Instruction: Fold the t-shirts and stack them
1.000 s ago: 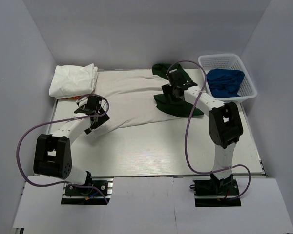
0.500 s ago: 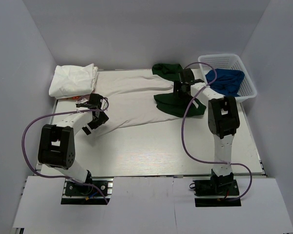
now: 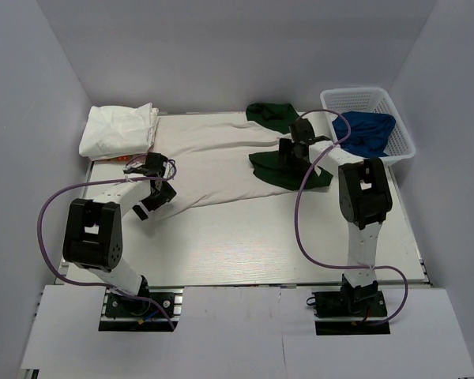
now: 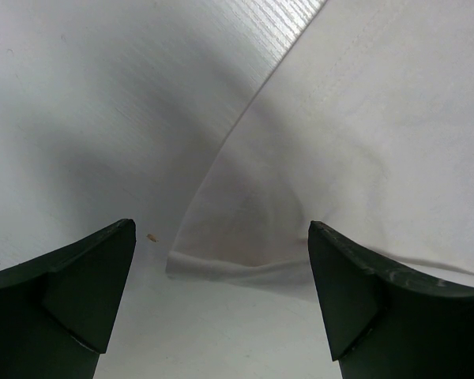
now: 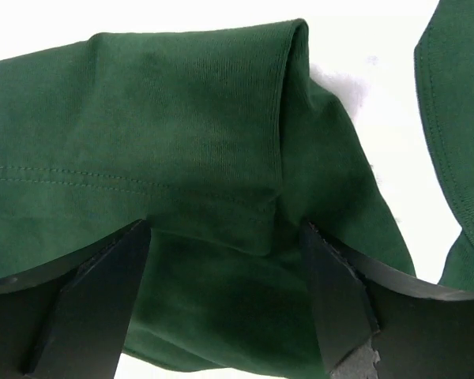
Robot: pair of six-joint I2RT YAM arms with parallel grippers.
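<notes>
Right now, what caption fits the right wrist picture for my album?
The open right pincer poised over a dark green t-shirt sleeve.

t-shirt [image 3: 213,162] — soft matt cloth, green sleeve [image 5: 182,118] fine-knit | table [image 3: 245,245] — smooth white woodgrain | basket [image 3: 355,92] latticed plastic

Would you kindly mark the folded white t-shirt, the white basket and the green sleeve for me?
folded white t-shirt [image 3: 118,130], top external view, middle of the bundle.
white basket [image 3: 355,98], top external view, its far wall.
green sleeve [image 5: 182,142], right wrist view, cloth above the stitching.
</notes>
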